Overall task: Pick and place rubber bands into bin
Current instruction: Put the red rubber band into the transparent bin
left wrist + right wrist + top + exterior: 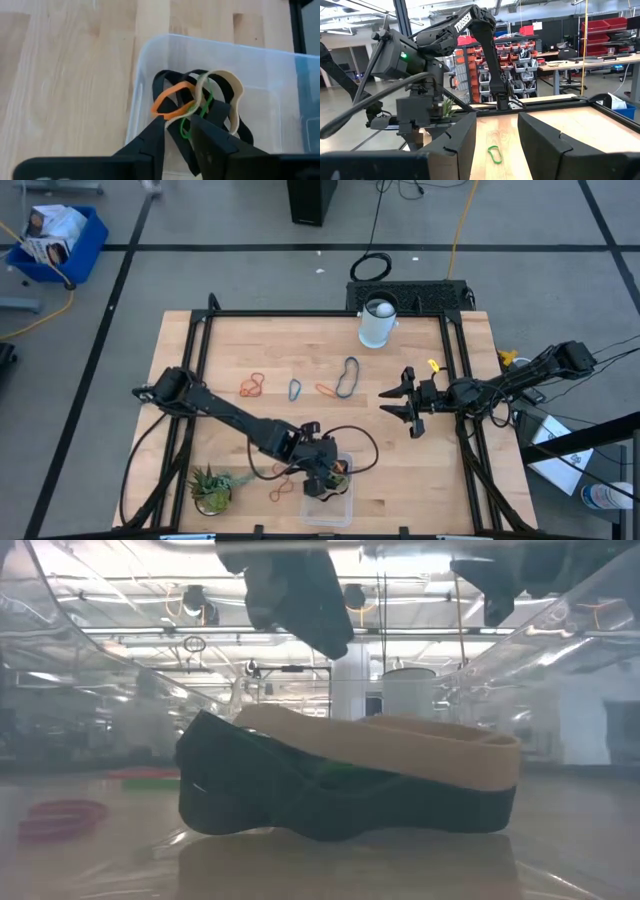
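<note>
Your tabletop (300, 345) is light wood planks in a black frame, on a grey floor with black tape lines; a blue crate (60, 242) sits far left off the table. The bin (328, 502) is at the near edge, centre, clear plastic, already holding black, tan, orange and green rubber bands (200, 107). Your left gripper (176, 132) is above the bin, fingers (150, 142) slightly parted and opening, with an orange band lying in the bin below the tips. Your right gripper (408, 403) hovers right of centre, fingers apart, empty. Loose bands (348, 377) lie mid-table; more lie just left of the bin. A white cup (377, 322) stands far centre, a small plant (212, 486) near left. Behind are workshop shelves with red bins (510, 47).
</note>
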Motion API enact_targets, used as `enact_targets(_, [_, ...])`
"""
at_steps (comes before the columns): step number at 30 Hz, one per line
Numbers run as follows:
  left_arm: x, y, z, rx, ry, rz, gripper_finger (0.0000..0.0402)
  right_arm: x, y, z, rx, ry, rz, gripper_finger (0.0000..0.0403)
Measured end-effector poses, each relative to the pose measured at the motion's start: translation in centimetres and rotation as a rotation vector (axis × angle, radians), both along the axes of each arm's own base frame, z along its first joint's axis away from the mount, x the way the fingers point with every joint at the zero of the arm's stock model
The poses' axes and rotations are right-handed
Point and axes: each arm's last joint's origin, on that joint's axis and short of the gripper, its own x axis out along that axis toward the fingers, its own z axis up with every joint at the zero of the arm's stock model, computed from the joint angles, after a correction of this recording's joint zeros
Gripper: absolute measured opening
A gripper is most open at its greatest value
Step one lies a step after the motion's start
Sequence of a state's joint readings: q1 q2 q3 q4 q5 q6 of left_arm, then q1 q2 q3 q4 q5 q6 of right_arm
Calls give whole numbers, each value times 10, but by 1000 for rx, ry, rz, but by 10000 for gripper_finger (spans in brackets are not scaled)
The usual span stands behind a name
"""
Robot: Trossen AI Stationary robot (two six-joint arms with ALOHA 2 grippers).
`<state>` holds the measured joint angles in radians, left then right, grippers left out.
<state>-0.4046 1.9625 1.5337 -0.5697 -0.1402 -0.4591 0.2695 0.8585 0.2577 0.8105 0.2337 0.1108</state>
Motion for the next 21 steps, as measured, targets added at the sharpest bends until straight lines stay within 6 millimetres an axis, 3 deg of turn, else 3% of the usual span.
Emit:
enact_targets(11, [1, 3, 0, -8, 5, -6, 248, 0, 0, 0, 0, 0, 0, 139])
enact_targets(21, [-3, 10, 7, -26, 39, -84, 284, 0, 0, 0, -25, 0, -4, 139])
